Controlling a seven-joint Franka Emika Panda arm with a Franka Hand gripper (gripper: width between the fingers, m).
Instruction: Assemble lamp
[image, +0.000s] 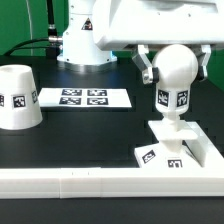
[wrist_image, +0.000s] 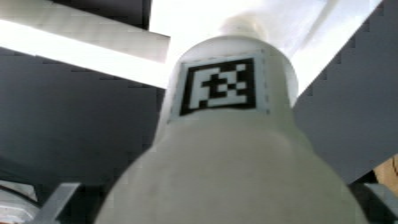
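My gripper (image: 175, 68) is shut on the ball top of the white bulb (image: 172, 98) and holds it upright. The bulb's lower end meets the top of the blocky square base (image: 176, 150) at the exterior view's right. I cannot tell how deep it sits. The tapered shade (image: 18, 97) stands mouth down at the exterior view's left, far from the gripper. In the wrist view the bulb (wrist_image: 219, 120) with its square tag fills the picture between the fingers (wrist_image: 36, 196). The gripper (wrist_image: 210, 200) is closed round it.
The marker board (image: 85, 98) lies flat at the middle back. A long white rail (image: 90, 181) runs along the front edge, right next to the base. The arm's white pedestal (image: 82, 45) stands behind the marker board.
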